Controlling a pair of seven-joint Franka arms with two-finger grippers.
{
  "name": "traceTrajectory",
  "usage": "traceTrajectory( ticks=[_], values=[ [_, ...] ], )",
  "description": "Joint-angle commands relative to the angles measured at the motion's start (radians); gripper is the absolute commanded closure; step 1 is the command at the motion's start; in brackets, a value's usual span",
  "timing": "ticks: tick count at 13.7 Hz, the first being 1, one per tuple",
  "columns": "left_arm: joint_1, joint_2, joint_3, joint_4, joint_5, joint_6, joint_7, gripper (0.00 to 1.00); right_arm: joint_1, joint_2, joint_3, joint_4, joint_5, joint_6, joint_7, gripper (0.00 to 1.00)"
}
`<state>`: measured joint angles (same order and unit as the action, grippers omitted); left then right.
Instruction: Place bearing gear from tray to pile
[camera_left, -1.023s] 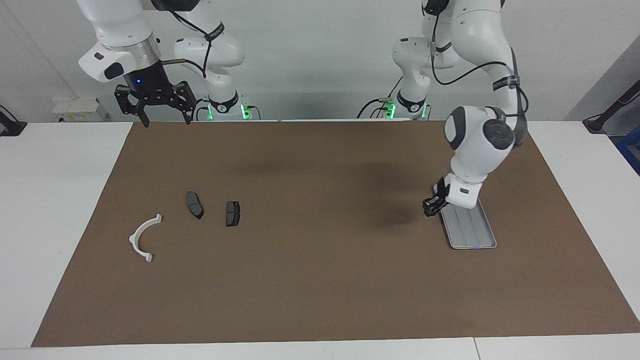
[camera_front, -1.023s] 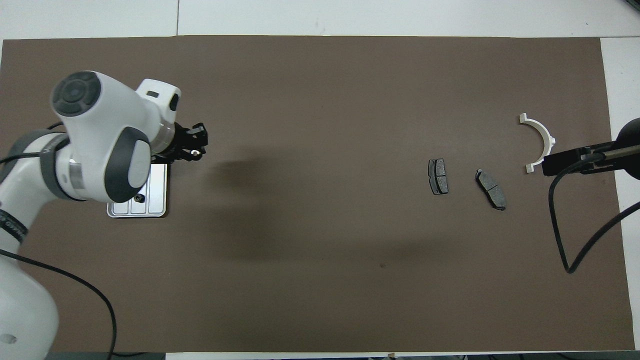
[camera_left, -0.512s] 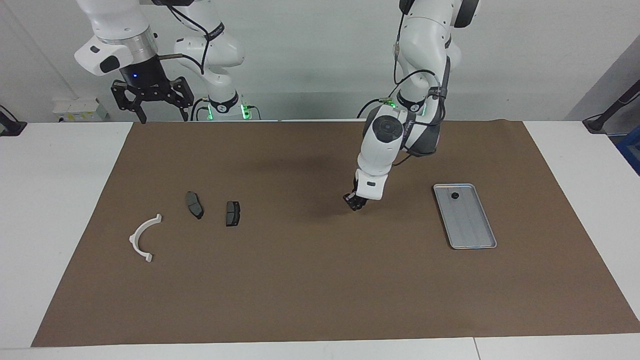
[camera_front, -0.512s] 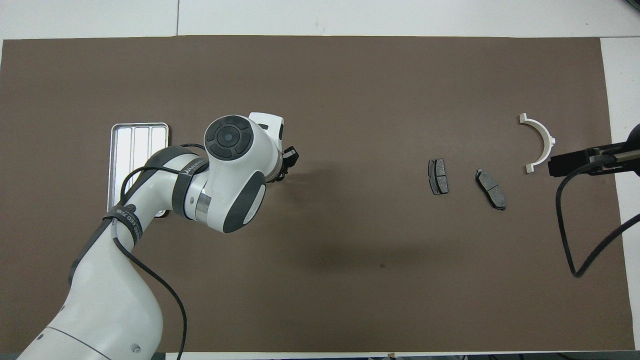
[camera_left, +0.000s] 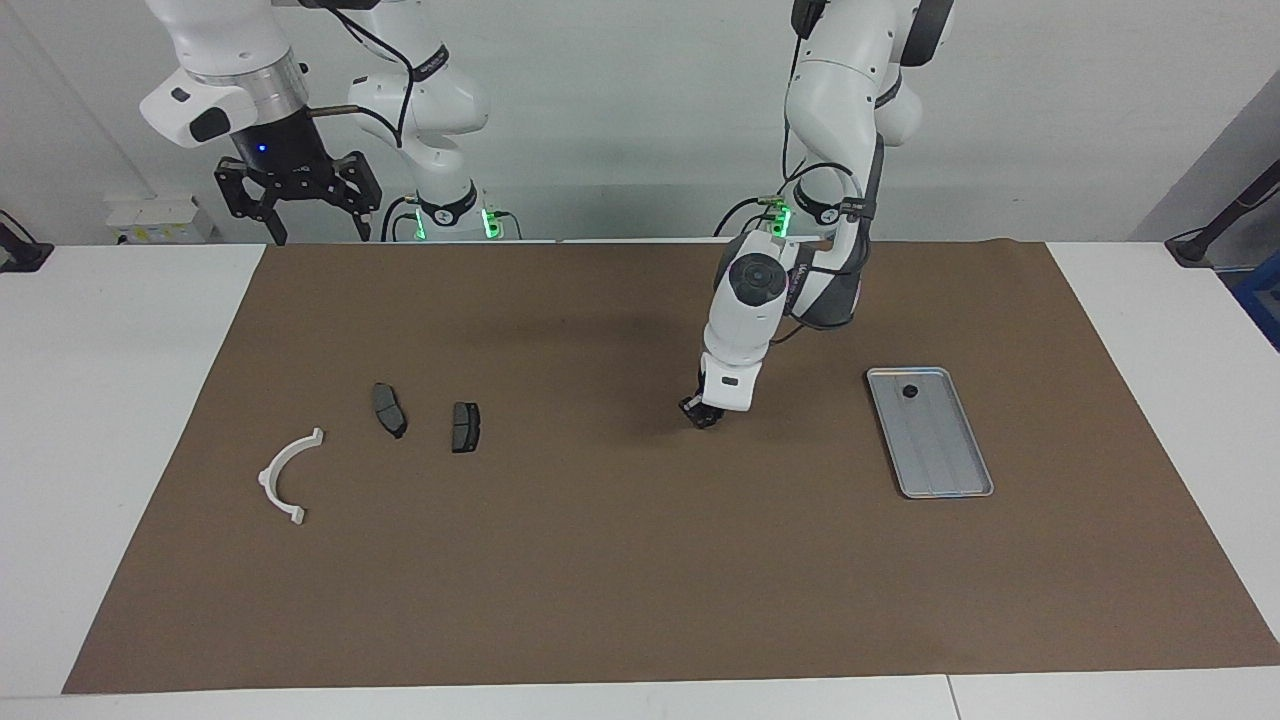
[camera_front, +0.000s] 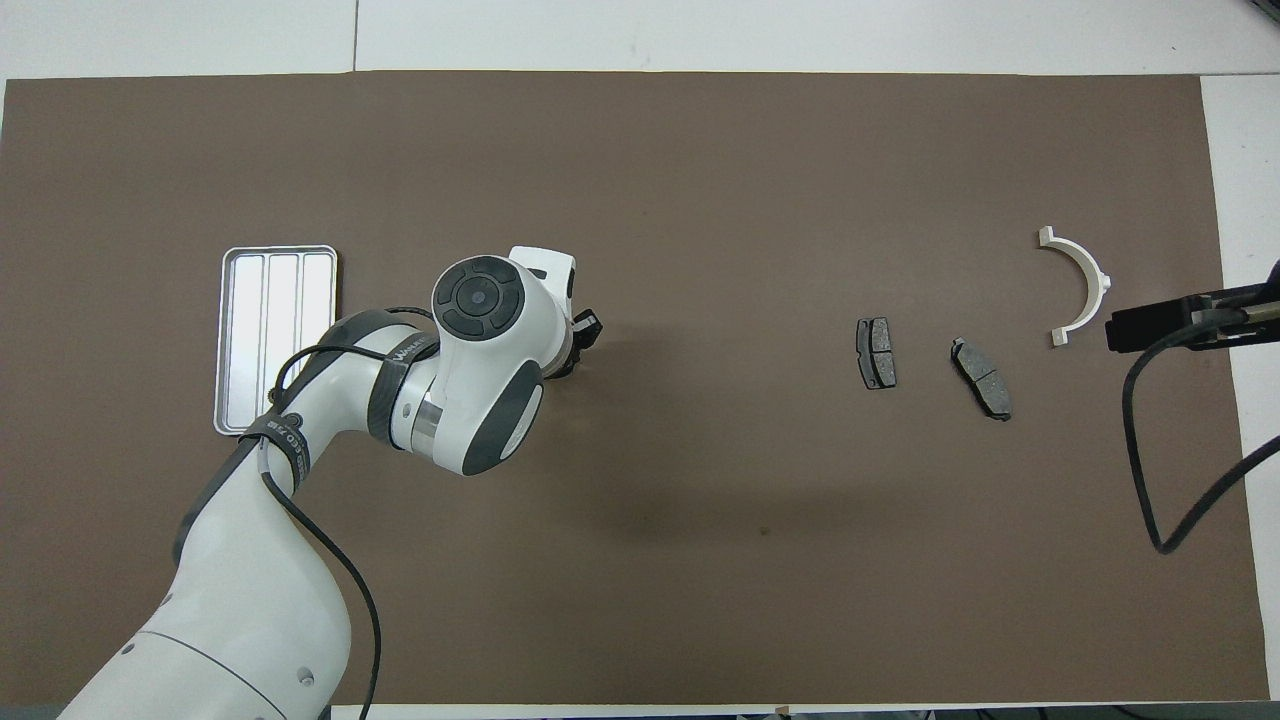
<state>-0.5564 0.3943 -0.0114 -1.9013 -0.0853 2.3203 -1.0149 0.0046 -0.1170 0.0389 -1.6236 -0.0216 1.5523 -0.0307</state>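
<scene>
The silver-grey ridged tray (camera_left: 945, 470) lies toward the left arm's end of the mat and also shows in the overhead view (camera_front: 270, 300). A small dark round part (camera_left: 909, 391) sits in its end nearer the robots. The pile lies toward the right arm's end: a white half-ring bracket (camera_left: 288, 476) (camera_front: 1082, 283) and two dark grey pads (camera_left: 389, 409) (camera_left: 465, 426) (camera_front: 876, 352) (camera_front: 982, 377). My left gripper (camera_left: 702, 413) (camera_front: 583, 337) hangs low over the mat's middle, between tray and pile, shut on a small bearing gear that its fingers almost hide. My right gripper (camera_left: 295, 218) waits raised and open.
A brown mat (camera_left: 640, 560) covers most of the white table. The right gripper's dark body and its cable (camera_front: 1150, 330) hang over the mat's edge beside the bracket in the overhead view.
My left arm has swung from the tray out over the mat's middle, toward the pile, and sunk a little lower. The tray is now uncovered. The right gripper has risen slightly.
</scene>
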Motion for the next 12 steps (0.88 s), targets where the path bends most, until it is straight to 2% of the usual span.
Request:
traceTrajectory(
  ticks=[1,2,3,5,9,12],
  values=[
    [-0.026,-0.014,0.014,-0.045,0.015,0.039,-0.031,0.99,-0.011,-0.013,0.007,-0.004,0.029,0.009,-0.021,0.0],
    [-0.02,-0.015,0.018,-0.035,0.015,0.016,-0.028,0.42,-0.008,-0.019,0.006,-0.01,0.029,0.017,-0.017,0.0],
    [-0.007,-0.015,0.021,-0.006,0.018,-0.052,-0.016,0.0,-0.006,-0.02,0.006,-0.01,0.029,0.038,-0.018,0.0],
    [0.057,-0.052,0.022,0.018,0.029,-0.119,0.065,0.0,-0.005,-0.018,0.007,-0.01,0.029,0.058,-0.021,0.0],
    [0.222,-0.254,0.021,-0.145,0.027,-0.194,0.422,0.0,-0.003,-0.033,0.007,-0.038,0.031,0.051,-0.011,0.0],
    [0.363,-0.27,0.021,-0.17,0.029,-0.196,0.718,0.0,0.009,-0.035,0.013,-0.062,0.067,0.043,0.107,0.0]
  ],
)
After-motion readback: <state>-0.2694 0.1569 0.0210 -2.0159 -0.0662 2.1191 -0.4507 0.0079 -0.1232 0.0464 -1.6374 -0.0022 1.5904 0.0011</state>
